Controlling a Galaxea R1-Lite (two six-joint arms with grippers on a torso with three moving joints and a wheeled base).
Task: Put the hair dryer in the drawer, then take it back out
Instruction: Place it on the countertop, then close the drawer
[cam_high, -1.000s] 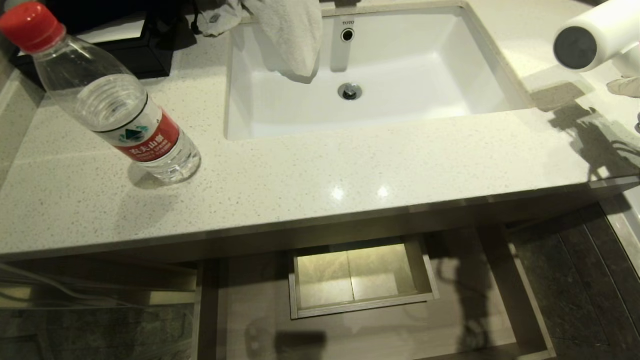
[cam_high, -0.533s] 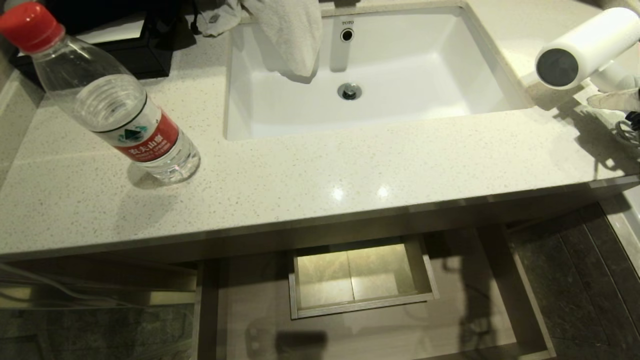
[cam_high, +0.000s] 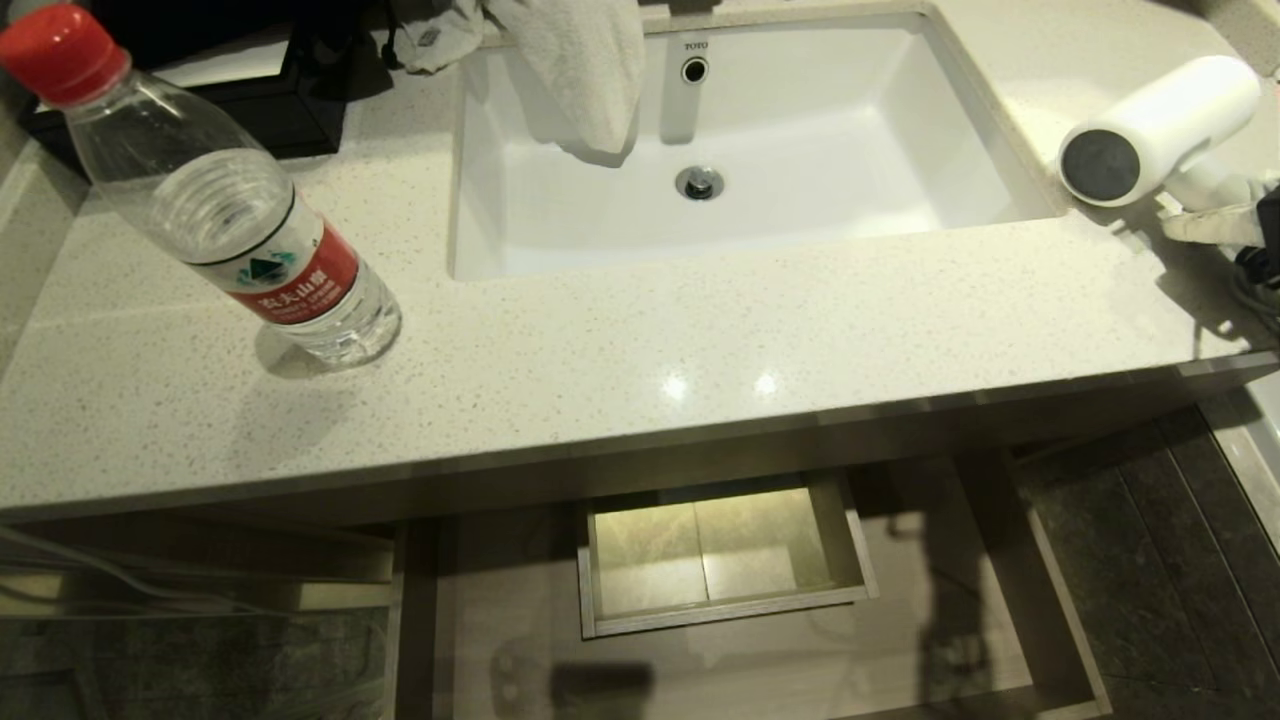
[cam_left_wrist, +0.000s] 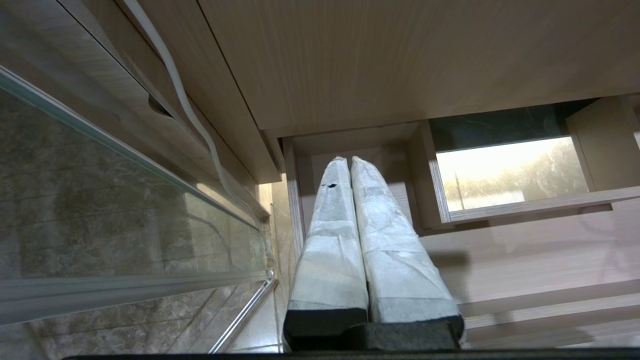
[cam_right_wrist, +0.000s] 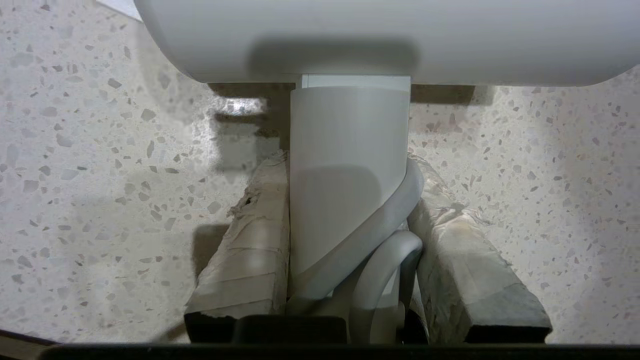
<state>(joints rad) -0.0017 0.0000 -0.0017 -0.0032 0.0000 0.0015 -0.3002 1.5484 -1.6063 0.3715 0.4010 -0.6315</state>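
Right gripper (cam_right_wrist: 345, 215) clamped on hair dryer (cam_high: 1150, 130) handle, low over countertop (cam_high: 640, 330)

Smooth matt plastic hair dryer (cam_high: 1160, 125), speckled glossy stone countertop (cam_high: 600, 330), light-wood drawer (cam_high: 1040, 590)

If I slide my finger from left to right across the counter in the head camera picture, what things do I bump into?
Water bottle → sink → hair dryer, held by the right gripper at the right edge.
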